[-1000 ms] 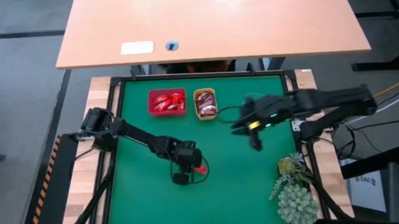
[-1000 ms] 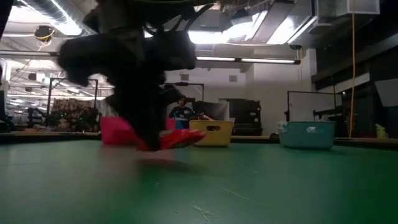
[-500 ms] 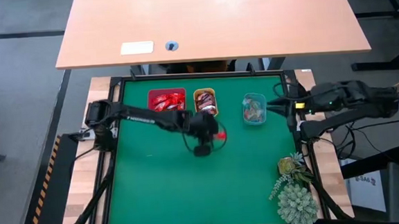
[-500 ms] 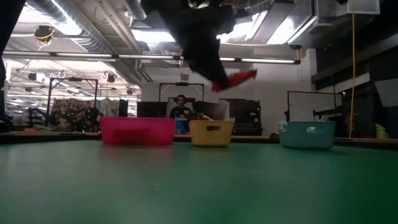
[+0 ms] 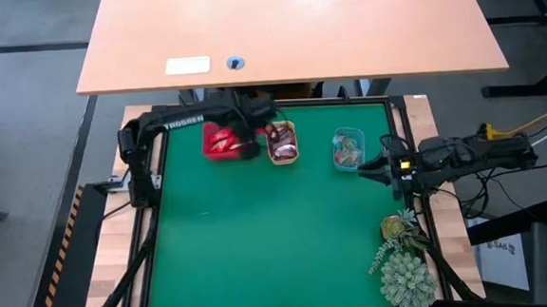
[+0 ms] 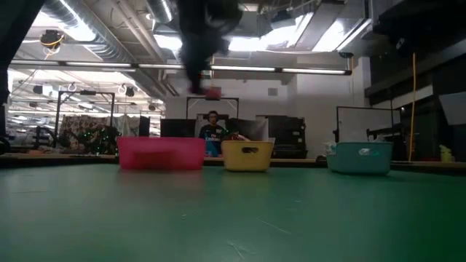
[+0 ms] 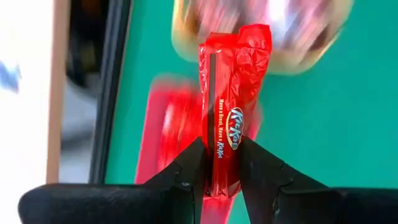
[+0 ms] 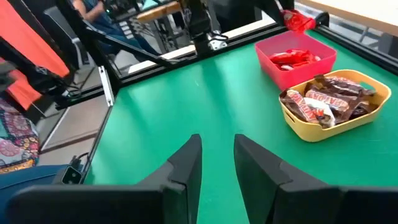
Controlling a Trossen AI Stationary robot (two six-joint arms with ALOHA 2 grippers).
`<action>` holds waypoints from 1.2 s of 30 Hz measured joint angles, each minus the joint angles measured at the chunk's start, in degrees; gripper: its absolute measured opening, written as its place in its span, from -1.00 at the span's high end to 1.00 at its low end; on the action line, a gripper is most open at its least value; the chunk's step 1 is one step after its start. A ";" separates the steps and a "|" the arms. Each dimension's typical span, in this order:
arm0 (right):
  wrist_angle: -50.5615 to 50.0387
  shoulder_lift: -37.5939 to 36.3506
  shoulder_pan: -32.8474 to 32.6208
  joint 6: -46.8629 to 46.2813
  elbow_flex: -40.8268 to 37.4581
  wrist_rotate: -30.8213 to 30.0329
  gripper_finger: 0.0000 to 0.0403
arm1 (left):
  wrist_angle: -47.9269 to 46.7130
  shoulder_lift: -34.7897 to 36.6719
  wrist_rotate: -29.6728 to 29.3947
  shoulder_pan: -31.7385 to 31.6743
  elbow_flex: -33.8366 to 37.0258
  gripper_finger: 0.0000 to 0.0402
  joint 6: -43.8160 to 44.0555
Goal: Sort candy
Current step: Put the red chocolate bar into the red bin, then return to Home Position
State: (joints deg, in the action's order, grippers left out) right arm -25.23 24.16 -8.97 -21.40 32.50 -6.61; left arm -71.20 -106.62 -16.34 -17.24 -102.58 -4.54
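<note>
Nearest on my green bench (image 5: 260, 240), at the right front corner, stands a spiky artificial plant (image 5: 401, 265). A little farther back along the right edge my right gripper (image 5: 367, 165) waits high over the mat, its fingers (image 8: 186, 165) spread apart with nothing between them, just on the near right side of the teal tray (image 5: 347, 150), which holds greenish clear-wrapped sweets.

At the far edge of the mat three trays sit in a row: the red tray (image 5: 223, 143) on the left, the yellow tray (image 5: 282, 141) just beside it, and the teal one well apart to the right. In the right wrist view the red tray (image 8: 298, 57) carries red-wrapped candy and the yellow tray (image 8: 336, 102) carries brown-and-white bars (image 8: 311, 102).

My left arm reaches along the far edge, and my left gripper (image 5: 243, 127) hangs above the far right part of the red tray, clear of its contents. It is pinching a red KitKat candy (image 7: 231, 112) by its lower end, the wrapper standing up between my fingers (image 7: 186, 168). In the low view that candy (image 6: 212, 92) shows as a small red scrap held high above the red tray (image 6: 160, 153). Beyond the bench a person (image 6: 212, 135) sits in the room.
</note>
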 joint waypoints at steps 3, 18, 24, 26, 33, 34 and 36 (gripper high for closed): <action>1.68 -2.51 0.00 -0.01 -3.13 -0.27 0.53 | -8.26 0.07 -0.16 -4.33 2.26 0.62 2.85; 5.12 -6.86 0.00 2.14 -11.93 -0.36 0.53 | -0.68 -0.13 -0.08 -13.42 19.11 0.55 6.00; 10.52 -6.84 0.00 2.26 -17.08 -0.42 0.53 | 1.26 -0.12 0.79 -13.39 22.23 0.32 6.06; 13.24 -6.85 0.00 2.39 -19.24 -0.41 0.53 | 1.36 -0.12 0.84 -13.39 22.59 0.24 6.09; 19.75 -6.83 0.00 2.25 -25.78 -0.41 0.53 | 1.73 -0.12 0.94 -13.33 21.21 0.18 7.05; 19.87 -6.82 0.00 1.88 -26.29 -0.41 0.53 | 1.69 -0.04 0.94 -13.33 20.83 0.19 7.04; 20.01 -6.86 0.00 0.86 -27.06 -0.41 0.53 | 1.32 0.47 0.99 -13.20 20.05 0.19 6.80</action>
State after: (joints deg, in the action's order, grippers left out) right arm -5.23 17.30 -8.97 -20.54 5.44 -7.02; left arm -69.88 -106.14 -15.35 -30.44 -82.53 2.26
